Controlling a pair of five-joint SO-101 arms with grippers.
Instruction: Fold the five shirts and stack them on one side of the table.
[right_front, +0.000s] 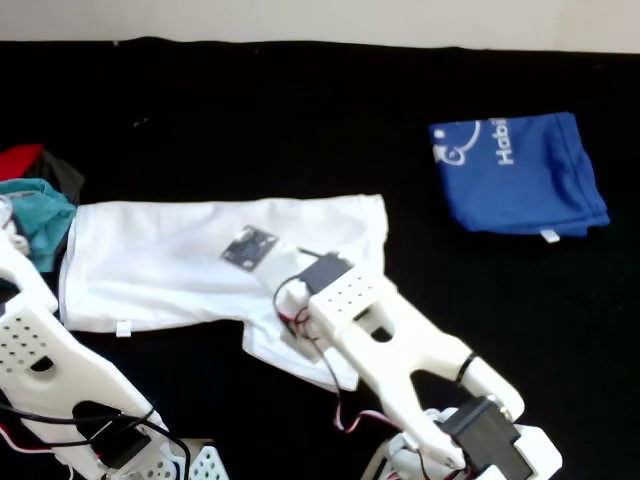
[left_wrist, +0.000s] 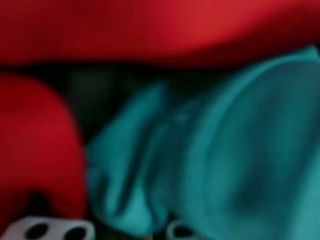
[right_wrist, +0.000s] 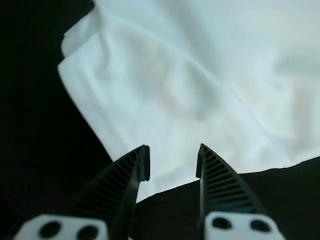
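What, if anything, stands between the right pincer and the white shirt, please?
Nothing visible does: the open right pincer hangs directly over the white shirt, at its edge beside the black table.

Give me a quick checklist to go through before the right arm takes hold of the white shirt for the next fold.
1. Right gripper fingers open: ok.
2. Right gripper over the white shirt's near edge: ok.
3. White shirt smooth by the fingers: not ok, wrinkled.
4. Blue shirt folded, apart from the white shirt: ok.
5. Left arm's hold on the teal shirt or red shirt: cannot tell.
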